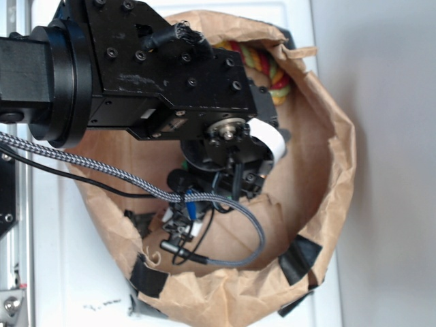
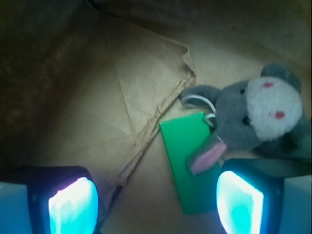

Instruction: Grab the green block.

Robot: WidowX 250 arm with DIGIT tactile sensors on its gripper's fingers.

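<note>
The claw point(image 2: 156, 204) gapes wide above the green block point(image 2: 187, 163); its right finger could snag the overlapping plush toy point(image 2: 248, 122).

The arm point(image 1: 136, 75) is built of matte black metal links, boxy and flat-sided, studded with small black socket-head screws and scuffed pale in places. A thick round black collar point(image 1: 65, 82) joins two segments. A grey-and-white braided cable point(image 1: 102, 170) and a thin black wire point(image 1: 82, 180) trail along it toward the wrist, where a white strip point(image 1: 269, 136) shows. The pincer point(image 2: 156, 204) has black-framed fingers point(image 2: 73, 204) with glossy pads glowing cyan-white.
</note>
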